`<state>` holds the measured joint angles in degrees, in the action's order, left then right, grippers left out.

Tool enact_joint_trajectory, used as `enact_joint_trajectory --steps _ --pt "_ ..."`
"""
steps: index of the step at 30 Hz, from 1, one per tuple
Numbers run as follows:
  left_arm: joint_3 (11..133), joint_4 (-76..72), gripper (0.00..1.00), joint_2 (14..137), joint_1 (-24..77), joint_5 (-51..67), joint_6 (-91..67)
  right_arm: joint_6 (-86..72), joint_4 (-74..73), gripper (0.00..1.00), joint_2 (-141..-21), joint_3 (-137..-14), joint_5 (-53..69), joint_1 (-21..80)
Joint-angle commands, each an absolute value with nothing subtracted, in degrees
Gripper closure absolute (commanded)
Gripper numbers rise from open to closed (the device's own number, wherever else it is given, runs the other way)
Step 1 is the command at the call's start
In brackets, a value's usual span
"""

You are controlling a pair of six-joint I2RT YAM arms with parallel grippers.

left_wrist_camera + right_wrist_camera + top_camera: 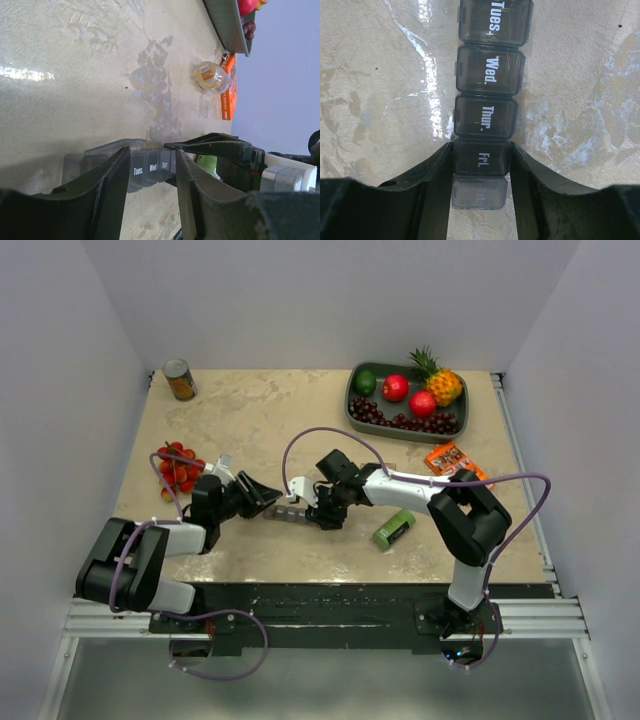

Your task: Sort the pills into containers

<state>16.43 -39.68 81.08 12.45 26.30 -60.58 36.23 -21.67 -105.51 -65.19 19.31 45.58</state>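
Note:
The containers (489, 75) are a grey strip of day-marked lidded compartments lying on the table, seen small in the top view (288, 510). My right gripper (481, 149) is shut on the strip at its "Fri." compartment, one finger on each long side. My left gripper (151, 152) is open, its fingers hovering at the strip's other end. A translucent lid (107, 148) stands raised near the left finger. The pills show as amber pieces inside a small clear bottle (212, 77) lying on its side farther back.
A green cylinder (394, 528) lies right of the right gripper (318, 512), an orange packet (453, 461) behind it. The dark fruit tray (352, 412) sits at the back right, a can (180, 380) at the back left, and red cherry tomatoes (178, 468) by the left arm.

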Motion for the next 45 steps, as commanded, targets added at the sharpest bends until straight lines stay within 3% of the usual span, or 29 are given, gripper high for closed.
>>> enact_joint_trajectory --steps 1,16,22,30,36,45 --pt "18.5 -43.7 0.54 79.6 12.6 25.2 -60.7 37.2 -24.3 0.71 -108.3 -65.0 19.7 45.6" --pt "20.4 -46.0 0.54 86.7 12.6 23.2 -60.8 37.5 -24.6 0.71 -108.5 -65.0 19.8 45.6" --pt "20.2 -44.6 0.54 82.9 12.6 24.1 -59.3 37.8 -25.0 0.7 -108.5 -65.1 19.6 45.6" --pt "23.3 -25.4 0.44 65.5 12.2 22.9 -49.8 42.1 -27.2 0.68 -108.2 -66.4 16.3 45.5" --pt "30.0 -5.2 0.37 52.6 11.3 19.3 -38.8 54.2 -33.3 0.66 -108.5 -68.5 12.9 45.1" --pt "38.1 11.5 0.33 45.7 10.9 14.3 -25.9 71.4 -46.1 0.62 -112.1 -77.5 14.1 38.8"
